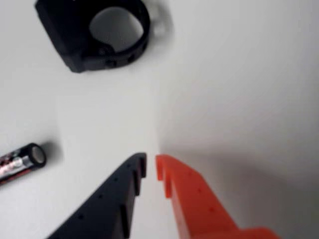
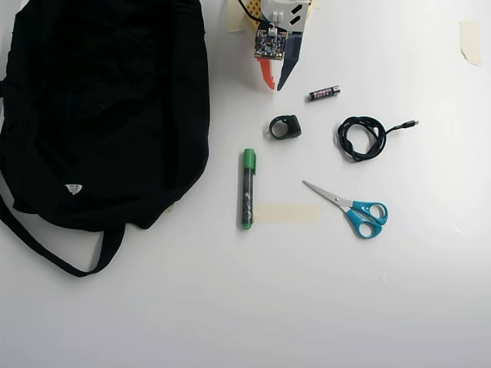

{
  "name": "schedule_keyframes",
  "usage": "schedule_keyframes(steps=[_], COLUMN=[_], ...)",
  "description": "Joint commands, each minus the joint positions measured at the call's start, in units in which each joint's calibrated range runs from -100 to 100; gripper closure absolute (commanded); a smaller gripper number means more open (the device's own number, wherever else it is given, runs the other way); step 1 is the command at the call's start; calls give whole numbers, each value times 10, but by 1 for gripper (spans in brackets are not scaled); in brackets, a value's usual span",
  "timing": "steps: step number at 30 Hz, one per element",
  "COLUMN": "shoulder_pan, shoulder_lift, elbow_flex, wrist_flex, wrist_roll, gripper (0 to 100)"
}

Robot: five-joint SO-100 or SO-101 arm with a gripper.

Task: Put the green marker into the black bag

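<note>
Tool: the tool [image 2: 273,84] hangs at the top centre of the overhead view, tips pointing down the picture; one finger is orange, the other dark. In the wrist view the tool [image 1: 151,167] shows its tips nearly together with only a thin slit between them and nothing in it, so it is clenched on empty air.
Green marker: the green marker [image 2: 248,188] lies flat on the desk [image 2: 322,307], below the tool in the overhead view and clear of it, cap end towards the tool. Untouched; judged the pickup has not begun.
Black bag: the black bag [image 2: 100,115] lies left of the tool in the overhead view, straps trailing away from it, a small white tag on the fabric. No open mouth can be made out.
Why so laid: the marker lies roughly in line with the tool's reach, which appears to favour a grasp across the barrel.
Black ring piece: the black ring piece [image 2: 285,127] sits between tool and marker, just ahead of the tips; in the wrist view [image 1: 94,32] it is up and left.
Battery: the battery [image 2: 324,93] rests just right of the tool in the overhead view.
Others: coiled cable [image 2: 360,138] and scissors [image 2: 353,208] lie farther right; a tape strip [image 2: 285,213] touches the marker's far end.
Writing: print on the marker barrel and battery [image 1: 22,162] is unreadable.
</note>
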Motion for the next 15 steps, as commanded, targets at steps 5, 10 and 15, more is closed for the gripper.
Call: schedule_keyframes(steps=[5, 10, 15], shoulder_pan=[1, 2, -2], shoulder_lift=[-1, 12, 61], elbow_flex=[-36, -49, -84], wrist_flex=[-9, -16, -41], wrist_roll=[0, 0, 0], gripper=[98, 98, 98])
